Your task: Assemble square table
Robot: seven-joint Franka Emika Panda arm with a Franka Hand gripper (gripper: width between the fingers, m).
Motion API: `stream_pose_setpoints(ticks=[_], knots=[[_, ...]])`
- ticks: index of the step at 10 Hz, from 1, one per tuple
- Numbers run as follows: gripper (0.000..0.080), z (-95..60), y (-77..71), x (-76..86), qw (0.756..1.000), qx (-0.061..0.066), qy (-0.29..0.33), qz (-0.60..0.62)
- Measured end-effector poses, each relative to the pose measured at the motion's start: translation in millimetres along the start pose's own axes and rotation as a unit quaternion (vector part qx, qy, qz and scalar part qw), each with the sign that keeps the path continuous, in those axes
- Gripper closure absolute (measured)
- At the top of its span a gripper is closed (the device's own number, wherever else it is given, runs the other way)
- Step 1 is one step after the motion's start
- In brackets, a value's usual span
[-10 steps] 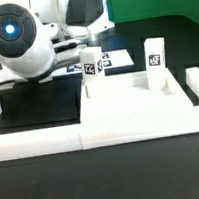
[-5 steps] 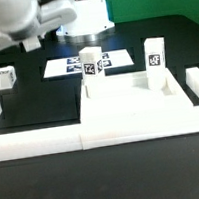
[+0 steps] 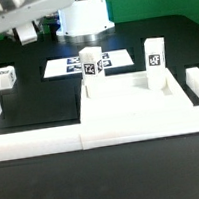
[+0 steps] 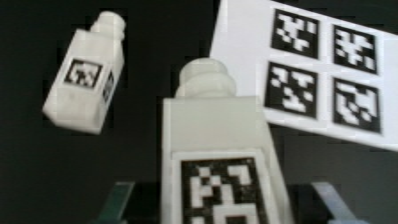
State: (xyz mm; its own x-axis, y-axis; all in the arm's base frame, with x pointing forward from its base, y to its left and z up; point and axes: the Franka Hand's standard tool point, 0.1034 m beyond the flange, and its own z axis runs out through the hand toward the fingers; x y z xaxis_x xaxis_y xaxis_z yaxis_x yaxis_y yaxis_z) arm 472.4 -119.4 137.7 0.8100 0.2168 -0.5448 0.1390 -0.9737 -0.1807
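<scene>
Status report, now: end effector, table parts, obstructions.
End effector shut on a leg, aloft. Two upright legs on the tabletop. A loose leg lies near the marker board. No obstruction seen.

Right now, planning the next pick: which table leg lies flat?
The loose leg at the exterior view's far left, on its side off the slab. The middle leg and right leg stand upright on it; the held leg is in the end effector.
</scene>
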Motion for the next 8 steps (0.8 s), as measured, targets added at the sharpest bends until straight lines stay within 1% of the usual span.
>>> stream_pose_setpoints(ticks=[1, 2, 3, 4, 5, 6, 7, 8], knots=[[0.0512, -25.5, -15.1, 13.9, 0.999, 0.013, 0.035, 0.020], [0.0512, -39.4, -26.2, 29.8, 0.997, 0.007, 0.067, 0.048], [0.0512, -58.9, -43.3, 50.9, 0.991, -0.007, 0.106, 0.076], [0.0512, -73.6, -58.0, 63.7, 0.987, -0.016, 0.134, 0.089], [0.0512, -80.4, -54.9, 73.5, 0.978, -0.032, 0.196, 0.070], [0.0512, -74.1, -52.2, 67.1, 0.970, -0.036, 0.229, 0.075], [0.0512, -74.1, -50.7, 67.6, 0.964, -0.042, 0.251, 0.075], [0.0512, -77.9, -46.3, 72.0, 0.951, -0.055, 0.294, 0.073]])
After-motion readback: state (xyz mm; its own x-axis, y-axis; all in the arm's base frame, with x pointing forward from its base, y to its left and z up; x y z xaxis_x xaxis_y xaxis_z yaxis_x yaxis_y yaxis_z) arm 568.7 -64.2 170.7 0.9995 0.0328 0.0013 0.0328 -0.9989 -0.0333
